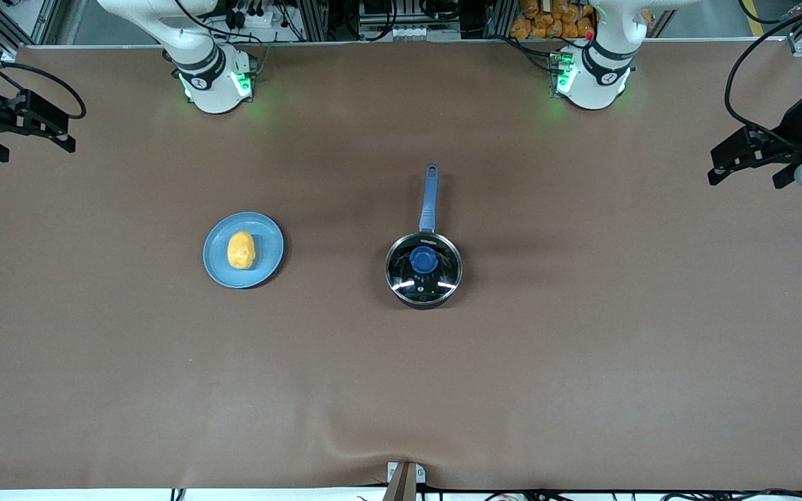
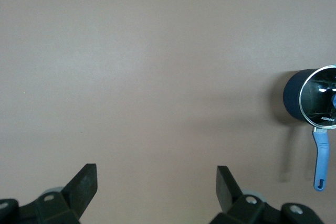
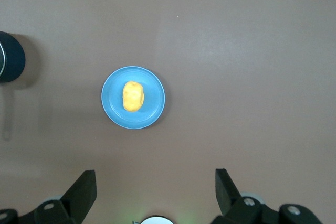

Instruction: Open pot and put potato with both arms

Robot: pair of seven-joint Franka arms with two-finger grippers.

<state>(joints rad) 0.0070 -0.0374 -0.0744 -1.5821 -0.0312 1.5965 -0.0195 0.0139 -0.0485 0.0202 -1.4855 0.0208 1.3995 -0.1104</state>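
Note:
The black pot point(image 1: 423, 278) stands mid-table, its blue handle point(image 1: 429, 198) pointing toward the robot bases. A glass lid with a blue knob point(image 1: 423, 260) sits on it. The yellow-orange potato point(image 1: 241, 250) lies on a light-blue plate point(image 1: 269, 243), beside the pot toward the right arm's end. My right gripper point(image 1: 28, 146) hangs open and empty at that end. My left gripper point(image 1: 747, 179) hangs open and empty at the left arm's end. The left wrist view shows the pot point(image 2: 310, 98) well off from the open gripper point(image 2: 156, 174). The right wrist view shows the potato point(image 3: 133, 96) ahead of the open gripper point(image 3: 155, 179).
A brown cloth point(image 1: 582, 348) covers the whole table. The two arm bases point(image 1: 209, 76) point(image 1: 592, 76) stand along the table's edge farthest from the front camera. A small clamp point(image 1: 404, 476) sits at the nearest edge. The pot's side point(image 3: 10, 59) shows in the right wrist view.

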